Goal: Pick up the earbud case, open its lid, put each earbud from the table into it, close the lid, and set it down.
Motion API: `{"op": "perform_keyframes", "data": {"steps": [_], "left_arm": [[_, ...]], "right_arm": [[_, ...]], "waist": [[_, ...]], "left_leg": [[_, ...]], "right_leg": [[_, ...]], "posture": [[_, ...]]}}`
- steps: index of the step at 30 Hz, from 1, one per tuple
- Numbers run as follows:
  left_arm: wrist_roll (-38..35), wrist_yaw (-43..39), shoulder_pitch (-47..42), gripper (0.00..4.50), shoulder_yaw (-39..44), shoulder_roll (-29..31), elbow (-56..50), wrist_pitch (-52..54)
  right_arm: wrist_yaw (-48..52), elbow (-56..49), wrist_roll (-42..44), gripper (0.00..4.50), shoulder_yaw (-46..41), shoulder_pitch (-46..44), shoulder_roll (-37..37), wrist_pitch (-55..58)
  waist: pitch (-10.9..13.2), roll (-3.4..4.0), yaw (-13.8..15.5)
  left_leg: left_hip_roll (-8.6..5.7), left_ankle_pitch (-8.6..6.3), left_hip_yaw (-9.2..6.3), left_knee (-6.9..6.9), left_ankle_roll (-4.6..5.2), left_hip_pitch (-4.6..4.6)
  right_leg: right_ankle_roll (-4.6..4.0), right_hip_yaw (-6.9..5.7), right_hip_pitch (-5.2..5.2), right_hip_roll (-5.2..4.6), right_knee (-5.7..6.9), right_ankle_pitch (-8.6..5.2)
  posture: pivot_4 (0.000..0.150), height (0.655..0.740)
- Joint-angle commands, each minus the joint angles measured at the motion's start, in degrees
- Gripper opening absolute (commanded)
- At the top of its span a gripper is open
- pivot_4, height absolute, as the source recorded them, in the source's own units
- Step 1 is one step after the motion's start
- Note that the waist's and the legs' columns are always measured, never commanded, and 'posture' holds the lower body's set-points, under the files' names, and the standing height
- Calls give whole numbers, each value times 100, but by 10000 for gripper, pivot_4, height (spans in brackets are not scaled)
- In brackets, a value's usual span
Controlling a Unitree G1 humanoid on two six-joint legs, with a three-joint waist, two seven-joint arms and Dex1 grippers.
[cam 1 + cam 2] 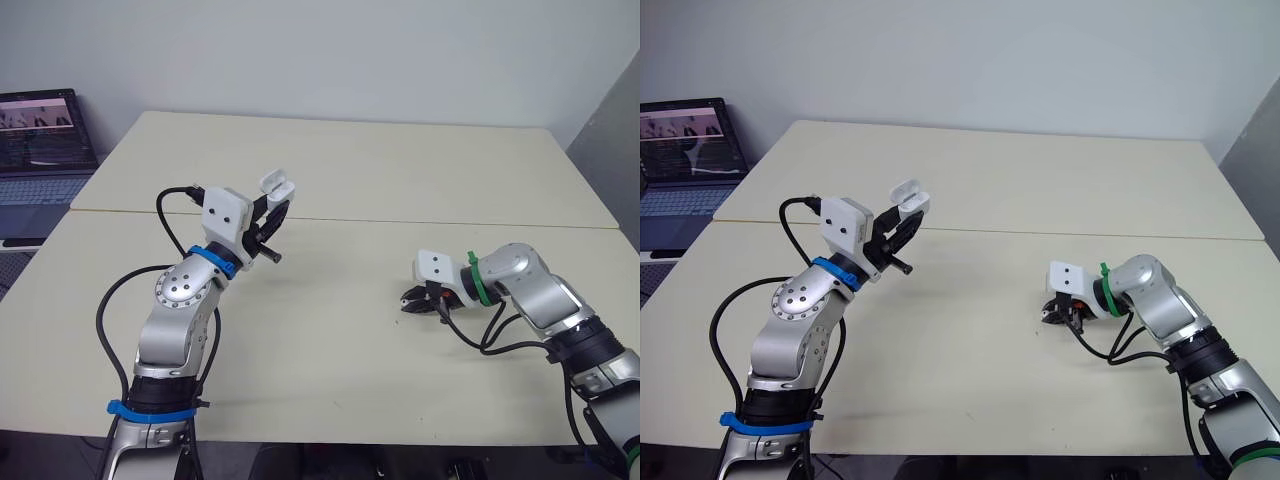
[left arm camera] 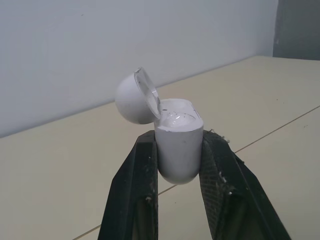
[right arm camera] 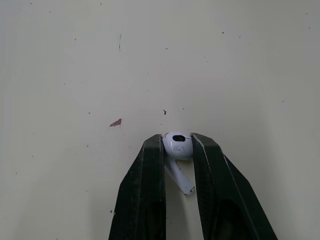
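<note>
Left wrist view has the earbud case (image 2: 178, 155) clamped upright in the left gripper (image 1: 272, 207), held above the desk (image 1: 400, 180) toward its left edge, with the lid (image 2: 135, 97) hinged open. Whether a bud sits inside cannot be told (the glossy top gives nothing away). The right gripper (image 1: 408, 300), low near the desk's front right, pinches an earbud (image 3: 177, 145) by its head. The step in hand looks like loading. The next move calls for opening the right gripper low over the desk and drawing it back to the right, leaving the earbud on the desk.
</note>
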Motion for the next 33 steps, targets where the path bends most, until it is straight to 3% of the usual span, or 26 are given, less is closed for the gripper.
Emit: {"op": "perform_keyframes", "data": {"steps": [1, 7, 10, 16, 21, 25, 30, 33], "left_arm": [[-25, 30, 54, 7296, 14, -13, -316, -93], [-8, 166, 177, 7296, -55, -201, -443, -110], [51, 245, 390, 7296, -113, -326, -455, -210], [70, 289, 551, 7296, -138, -409, -477, -283], [65, 261, 567, 7296, -118, -361, -449, -298], [81, 239, 569, 7296, -151, -331, -487, -284], [54, 234, 574, 7296, -142, -309, -504, -262], [49, 233, 577, 7296, -152, -306, -510, -253]], "right_arm": [[33, -37, -103, 3982, -153, 87, -202, -101], [369, -449, -61, 3982, -660, 697, -1372, -559], [627, -366, -36, 3982, -1045, 1141, -2268, -990], [692, 149, -141, 3982, -1475, 1978, -3150, -1518], [345, 331, -188, 3982, -1695, 2541, -3155, -1375], [146, 130, 88, 3982, -1970, 2743, -2857, -547], [121, -192, 179, 3982, -2128, 2959, -2808, -2], [73, -182, 142, 14379, -2132, 2980, -2801, 22]], "waist": [[0, 0, 0], [0, 0, 138], [0, 1, 151], [0, 0, 113], [0, 1, 71], [2, -3, 27], [2, -3, -1], [2, -3, -2]], "left_leg": [[0, 0, 0, 0, 0, 0], [-11, 0, -1, -1, 0, -6], [-19, 0, 5, -2, 0, -7], [-1, 0, 15, -1, 0, 12], [0, 1, 31, -1, 2, 40], [0, 0, 32, -2, 1, 93], [-1, 1, 35, 3, 1, 95], [0, 1, 31, 0, 1, 95]], "right_leg": [[0, 0, 0, 0, 0, 0], [0, -3, 0, -13, -7, 0], [1, -1, 2, -24, -13, 0], [5, 2, 2, -8, -1, -4], [17, 21, 14, -2, 16, -13], [10, 26, 75, -2, 0, -21], [-4, 32, 79, -2, 0, -29], [-6, 30, 79, 1, 0, -30]], "posture": [[1500, 7400], [1500, 7400], [1500, 7400], [1500, 7400], [1500, 7400], [1500, 7400], [1500, 7400], [1500, 7400]]}}
